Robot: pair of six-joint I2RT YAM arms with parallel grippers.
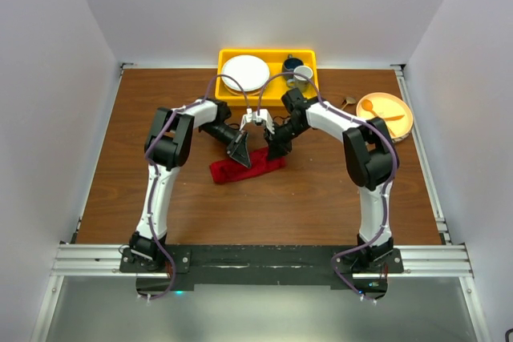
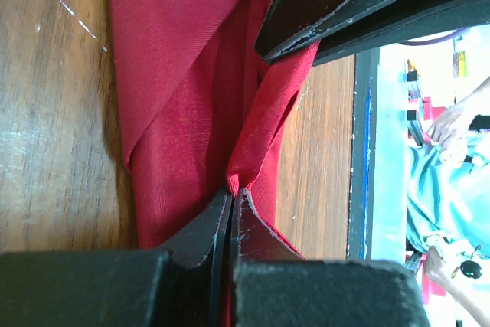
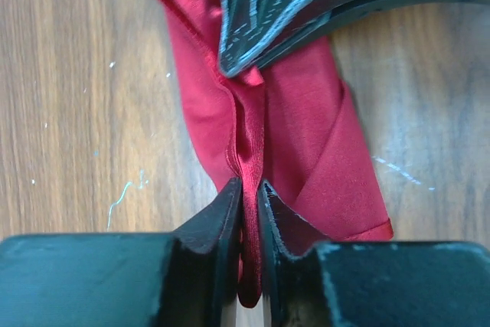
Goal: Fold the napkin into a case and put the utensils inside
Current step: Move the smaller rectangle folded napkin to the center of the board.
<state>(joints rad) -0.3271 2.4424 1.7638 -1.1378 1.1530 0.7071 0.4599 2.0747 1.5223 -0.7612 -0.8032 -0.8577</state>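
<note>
The red napkin [image 1: 228, 172] lies folded into a narrow strip on the wooden table, in front of the yellow tray. My left gripper [image 1: 240, 152] is over its middle and my right gripper [image 1: 276, 148] is over its right part, close together. In the left wrist view the left gripper [image 2: 232, 193] is shut on a raised fold of the red cloth [image 2: 184, 97]. In the right wrist view the right gripper [image 3: 251, 185] is closing on a ridge of the cloth [image 3: 314, 135]. A small gold-coloured item [image 1: 347, 102], perhaps the utensils, lies at the back right, too small to make out.
The yellow tray [image 1: 228, 56] at the back holds a white plate [image 1: 245, 72] and two cups [image 1: 298, 70]. An orange plate [image 1: 385, 110] with an orange spoon sits at the right edge. White walls enclose the table on three sides.
</note>
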